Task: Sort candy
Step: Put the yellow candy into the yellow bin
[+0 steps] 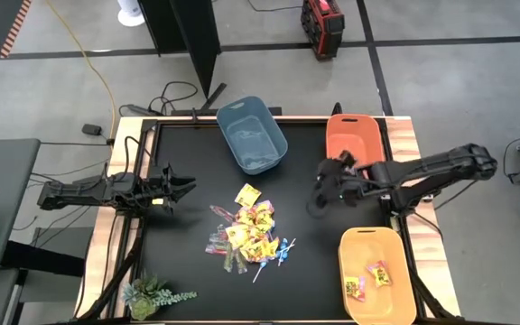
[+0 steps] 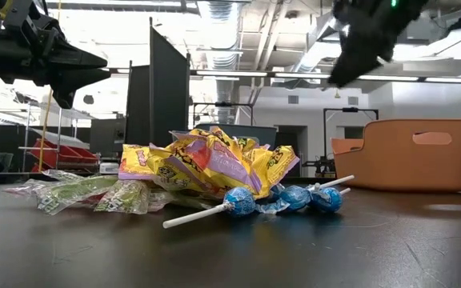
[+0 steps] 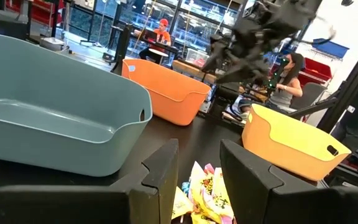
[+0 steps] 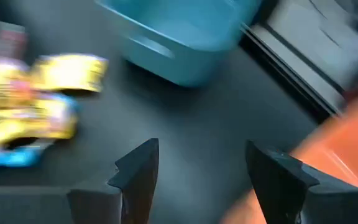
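The candy [image 1: 251, 230] lies in a heap on the black table's middle: yellow packets [image 2: 206, 164], blue lollipops [image 2: 294, 198] and clear-wrapped sticks [image 2: 78, 192]. Two yellow packets [image 1: 370, 278] lie in the yellow bin [image 1: 376, 244]. My right gripper [image 1: 319, 194] hangs open above the table, right of the heap and beside the orange bin [image 1: 355, 135]; nothing is between its fingers [image 4: 138, 171]. My left gripper [image 1: 183, 188] waits open at the table's left edge, level and pointing at the heap, its fingers [image 3: 163, 165] holding nothing.
A blue-grey bin [image 1: 251, 134] stands at the far middle, the orange bin at the far right, the yellow bin at the near right. A small plant [image 1: 147, 293] sits at the near left corner. Bare black table lies between the heap and the bins.
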Motion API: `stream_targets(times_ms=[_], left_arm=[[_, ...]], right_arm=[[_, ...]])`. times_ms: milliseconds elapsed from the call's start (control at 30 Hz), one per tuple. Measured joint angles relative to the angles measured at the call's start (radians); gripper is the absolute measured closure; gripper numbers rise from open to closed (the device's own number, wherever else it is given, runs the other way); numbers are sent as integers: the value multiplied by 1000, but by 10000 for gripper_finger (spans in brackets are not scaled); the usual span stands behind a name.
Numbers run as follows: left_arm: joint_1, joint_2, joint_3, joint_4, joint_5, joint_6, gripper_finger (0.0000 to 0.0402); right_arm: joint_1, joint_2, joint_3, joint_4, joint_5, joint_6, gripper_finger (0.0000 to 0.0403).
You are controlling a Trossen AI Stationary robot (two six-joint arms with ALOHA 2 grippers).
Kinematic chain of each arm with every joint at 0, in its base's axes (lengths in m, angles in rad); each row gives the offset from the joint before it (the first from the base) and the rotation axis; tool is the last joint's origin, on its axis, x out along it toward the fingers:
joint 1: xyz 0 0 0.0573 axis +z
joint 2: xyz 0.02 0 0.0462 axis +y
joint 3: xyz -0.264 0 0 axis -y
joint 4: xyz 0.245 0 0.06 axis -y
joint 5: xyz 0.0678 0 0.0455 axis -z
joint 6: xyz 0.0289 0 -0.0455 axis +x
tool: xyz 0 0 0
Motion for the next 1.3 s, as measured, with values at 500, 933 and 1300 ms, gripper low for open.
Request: stream_targets(times_ms=[500, 933, 1300], left_arm=[[0, 0, 1, -36, 1, -31, 286], [0, 0, 0, -17, -16, -60, 286], [0, 0, 0, -23, -74, -96, 286]], right_arm=[[360, 98, 0, 211, -32, -126, 155], [352, 384, 0, 322, -146, -230, 155], [258, 537, 0, 629, -268, -574, 156]])
